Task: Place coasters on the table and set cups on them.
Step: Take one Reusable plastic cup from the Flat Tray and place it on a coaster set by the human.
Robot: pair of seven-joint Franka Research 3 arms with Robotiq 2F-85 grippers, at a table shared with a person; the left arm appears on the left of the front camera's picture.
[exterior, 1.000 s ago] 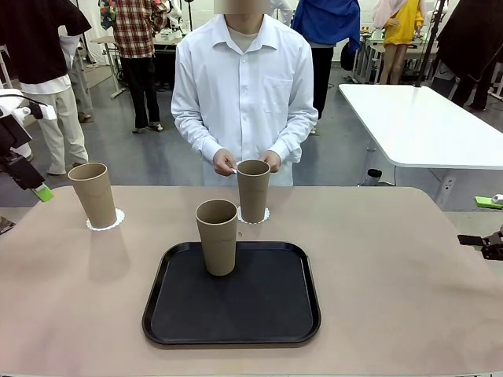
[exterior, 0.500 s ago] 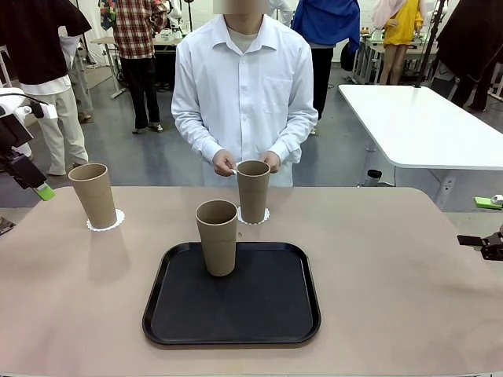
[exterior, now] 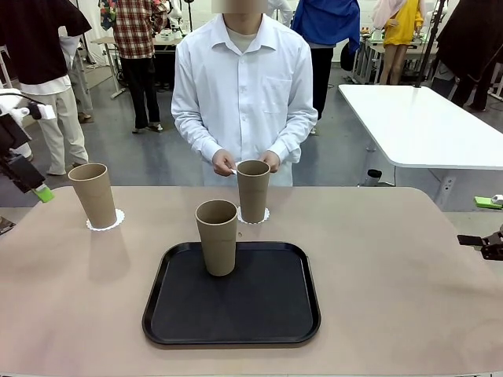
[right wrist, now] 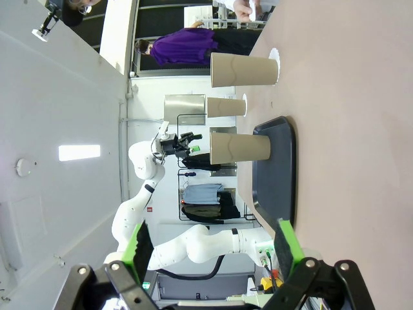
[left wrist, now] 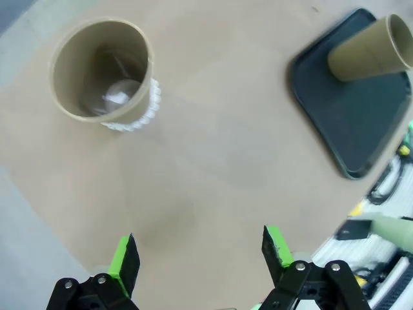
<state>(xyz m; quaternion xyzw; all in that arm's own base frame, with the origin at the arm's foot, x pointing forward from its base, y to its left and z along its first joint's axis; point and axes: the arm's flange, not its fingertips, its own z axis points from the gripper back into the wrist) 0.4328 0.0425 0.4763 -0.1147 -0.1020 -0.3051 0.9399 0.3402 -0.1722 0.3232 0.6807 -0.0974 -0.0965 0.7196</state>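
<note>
Two tan cups stand on white coasters on the beige table (exterior: 393,267): one cup (exterior: 93,195) at far left on a coaster (exterior: 104,224), another cup (exterior: 253,191) on a coaster (exterior: 263,217) in front of the person. A third cup (exterior: 217,237) stands on the black tray (exterior: 259,302). The person's hands (exterior: 228,163) pinch something small and white behind the middle cup. My left gripper (exterior: 35,187) hovers open at the left edge, above and beside the left cup (left wrist: 103,68). My right gripper (right wrist: 213,248) is open and holds nothing, at the right edge (exterior: 483,243).
A white table (exterior: 424,126) stands behind on the right. Other people stand far off in the room. The tray (left wrist: 352,123) with its cup (left wrist: 371,48) lies well away from my left gripper (left wrist: 201,255). Bare tabletop stretches right of the tray.
Hardly anything: my left arm edges a touch toward the picture's left side. Cups, tray and the person's hands stay put.
</note>
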